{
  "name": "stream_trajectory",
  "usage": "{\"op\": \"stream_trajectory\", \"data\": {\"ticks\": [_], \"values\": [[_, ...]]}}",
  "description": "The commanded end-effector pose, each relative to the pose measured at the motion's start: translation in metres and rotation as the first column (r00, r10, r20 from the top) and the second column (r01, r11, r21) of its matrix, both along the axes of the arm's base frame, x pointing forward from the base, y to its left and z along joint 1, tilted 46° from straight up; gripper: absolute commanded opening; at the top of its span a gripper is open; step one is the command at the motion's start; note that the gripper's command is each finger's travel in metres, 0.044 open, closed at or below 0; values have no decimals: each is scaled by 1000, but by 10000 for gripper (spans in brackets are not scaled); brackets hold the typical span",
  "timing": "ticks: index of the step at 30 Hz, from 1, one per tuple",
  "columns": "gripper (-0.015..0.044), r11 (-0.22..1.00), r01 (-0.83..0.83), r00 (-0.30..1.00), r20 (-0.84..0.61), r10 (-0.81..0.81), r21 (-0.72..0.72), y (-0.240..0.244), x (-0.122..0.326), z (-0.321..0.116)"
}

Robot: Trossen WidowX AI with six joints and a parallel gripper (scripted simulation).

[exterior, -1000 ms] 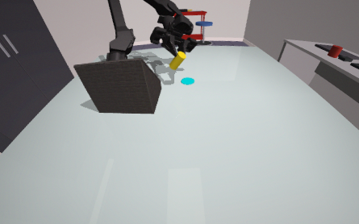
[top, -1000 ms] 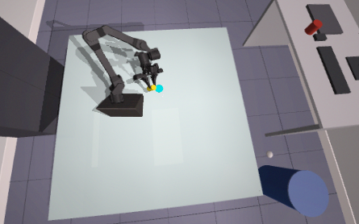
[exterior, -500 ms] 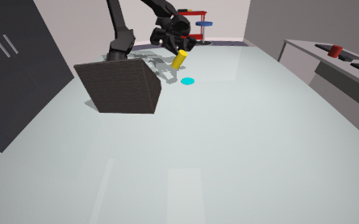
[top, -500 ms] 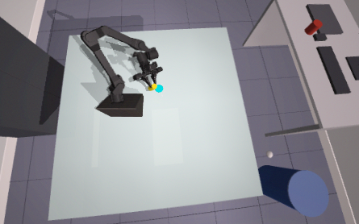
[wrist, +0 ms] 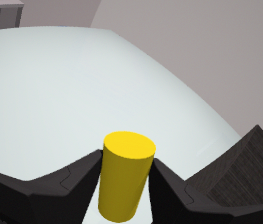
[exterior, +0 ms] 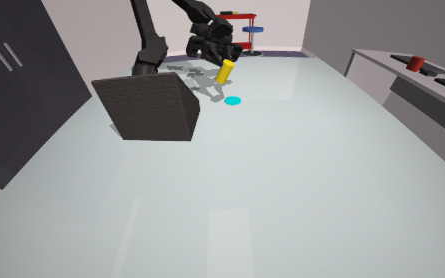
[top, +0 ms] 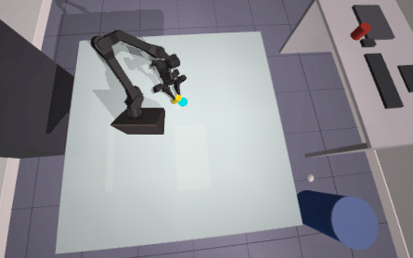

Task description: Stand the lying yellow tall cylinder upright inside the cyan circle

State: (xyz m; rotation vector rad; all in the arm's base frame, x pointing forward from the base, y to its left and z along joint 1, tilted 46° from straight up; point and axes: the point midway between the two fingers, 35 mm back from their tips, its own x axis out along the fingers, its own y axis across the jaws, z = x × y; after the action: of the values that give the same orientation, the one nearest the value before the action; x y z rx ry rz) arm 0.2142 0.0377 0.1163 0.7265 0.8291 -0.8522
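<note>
The yellow tall cylinder (top: 177, 98) (exterior: 224, 72) (wrist: 125, 177) is held in the air, tilted off upright, its top leaning to the right in the exterior view. My gripper (top: 176, 97) (wrist: 126, 160) is shut on it, with one finger on each side in the wrist view. The cyan circle (top: 183, 102) (exterior: 232, 100) lies flat on the table, below and a little to the right of the cylinder in the exterior view. The circle does not show in the wrist view.
The dark base block (top: 142, 122) (exterior: 145, 110) (wrist: 237, 170) of the arm stands near the gripper. A desk (top: 348, 83) with a red cylinder (top: 360, 31) (exterior: 415, 63) is off to the right. A blue bin (top: 354, 223) stands beyond the table's corner.
</note>
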Motion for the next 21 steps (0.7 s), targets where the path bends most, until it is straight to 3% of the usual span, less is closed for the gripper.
{"op": "stream_trajectory", "data": {"ticks": [1,21], "values": [[105,1000,12,999,38,-12,-13,0,1,3],[105,998,50,982,184,-42,-38,4,4,14]]}}
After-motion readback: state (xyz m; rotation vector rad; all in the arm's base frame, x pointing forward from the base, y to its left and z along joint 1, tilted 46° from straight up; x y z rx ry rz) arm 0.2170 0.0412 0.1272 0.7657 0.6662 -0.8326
